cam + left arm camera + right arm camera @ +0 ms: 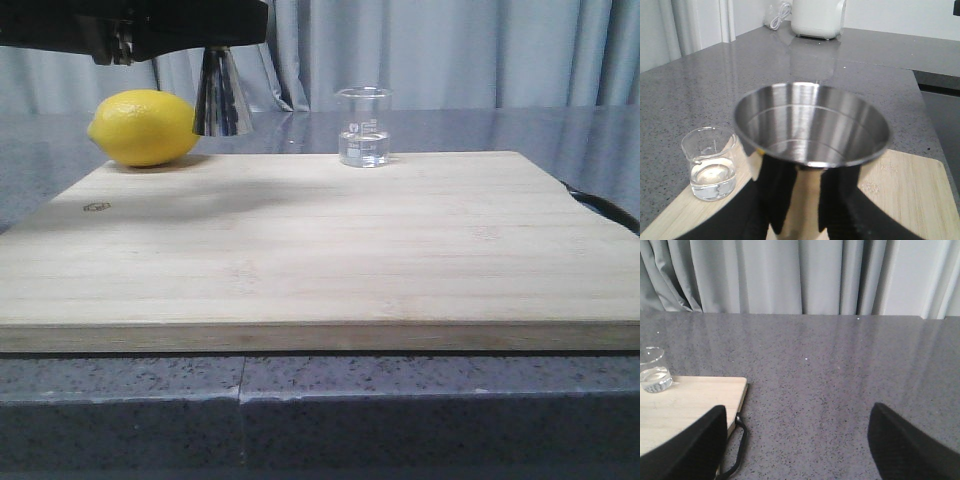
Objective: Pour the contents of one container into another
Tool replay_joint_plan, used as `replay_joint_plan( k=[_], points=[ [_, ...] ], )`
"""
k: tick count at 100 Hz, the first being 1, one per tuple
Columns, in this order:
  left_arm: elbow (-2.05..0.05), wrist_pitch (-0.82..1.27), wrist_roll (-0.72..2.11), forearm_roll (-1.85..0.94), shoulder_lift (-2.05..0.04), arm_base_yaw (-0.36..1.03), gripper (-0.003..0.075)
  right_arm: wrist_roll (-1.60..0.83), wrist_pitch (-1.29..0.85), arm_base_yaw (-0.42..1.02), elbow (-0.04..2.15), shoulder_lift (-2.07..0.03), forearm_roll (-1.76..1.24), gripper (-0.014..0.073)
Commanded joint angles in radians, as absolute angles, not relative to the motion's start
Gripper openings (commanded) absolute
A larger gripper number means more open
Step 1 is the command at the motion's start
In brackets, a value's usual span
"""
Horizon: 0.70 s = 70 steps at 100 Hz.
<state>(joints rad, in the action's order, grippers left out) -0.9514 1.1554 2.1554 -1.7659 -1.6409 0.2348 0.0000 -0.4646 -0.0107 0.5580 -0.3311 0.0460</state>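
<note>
My left gripper (812, 200) is shut on the steel jigger (810, 125), its black fingers (785, 192) clamping the narrow body below the wide open cup. In the front view the jigger's lower cone (222, 95) hangs under the dark arm at the back left, apparently raised off the board, right beside the lemon. The clear glass beaker (363, 127) stands upright at the board's far edge with clear liquid in its bottom; it also shows as the beaker (710, 162) beside the jigger and the beaker (654, 370). My right gripper (797, 412) is open over grey counter, off the board's right side.
A yellow lemon (145, 127) lies at the back left of the wooden board (320, 250). A black strap (737, 440) hangs off the board's right edge. Grey stone counter (840, 365) surrounds the board; a white appliance (817, 17) stands far off, and curtains hang behind.
</note>
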Motion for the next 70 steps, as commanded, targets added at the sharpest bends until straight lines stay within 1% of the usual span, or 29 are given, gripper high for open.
replay_joint_plan(
  k=[1,27,46,70],
  points=[
    [-0.982,1.257,2.149,-1.850,-1.595,0.244,0.0206,-0.010,-0.398,0.014,0.618,-0.405,0.038,0.0522],
    [-0.982,1.257,2.149,-1.850,-1.595,0.244,0.0206,-0.028,-0.368,0.220,0.691,-0.591,0.029,0.0522],
    [-0.982,1.257,2.149,-1.850,-1.595,0.244,0.0207,-0.035,-0.208,0.333,0.694,-0.734,0.029,0.0522],
    [-0.982,1.257,2.149,-1.850,-1.595,0.244,0.0206,-0.035,0.006,0.407,0.692,-0.907,0.018,0.0522]
  ],
)
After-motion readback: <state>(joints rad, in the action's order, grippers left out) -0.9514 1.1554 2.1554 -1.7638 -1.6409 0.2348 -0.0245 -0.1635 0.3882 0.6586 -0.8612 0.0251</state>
